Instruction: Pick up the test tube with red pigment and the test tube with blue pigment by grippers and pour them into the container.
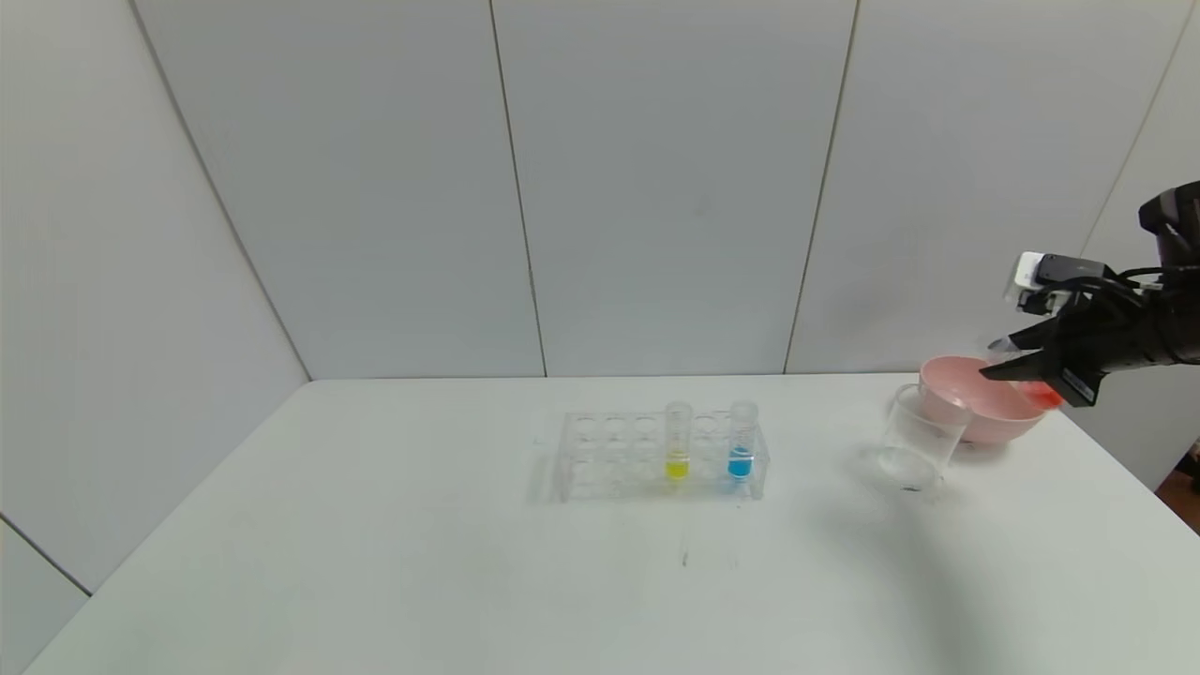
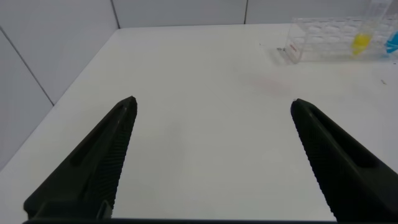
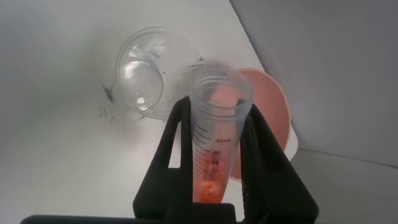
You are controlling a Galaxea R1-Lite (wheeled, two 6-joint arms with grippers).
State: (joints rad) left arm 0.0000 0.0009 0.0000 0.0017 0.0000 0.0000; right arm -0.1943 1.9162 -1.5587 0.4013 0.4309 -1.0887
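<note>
My right gripper (image 1: 1017, 361) is shut on the test tube with red pigment (image 3: 214, 143) and holds it tilted in the air above the pink bowl (image 1: 975, 412), to the right of the clear beaker (image 1: 917, 439). The tube's red end shows in the head view (image 1: 1042, 395). The beaker (image 3: 146, 74) looks empty. The test tube with blue pigment (image 1: 741, 442) stands upright in the clear rack (image 1: 600, 457), next to a tube with yellow liquid (image 1: 677, 441). My left gripper (image 2: 211, 109) is open and empty over bare table, away from the rack (image 2: 323, 40).
The pink bowl (image 3: 277, 118) sits at the table's far right, close behind the beaker. The white table (image 1: 375, 562) has its right edge just past the bowl. Grey wall panels stand behind the table.
</note>
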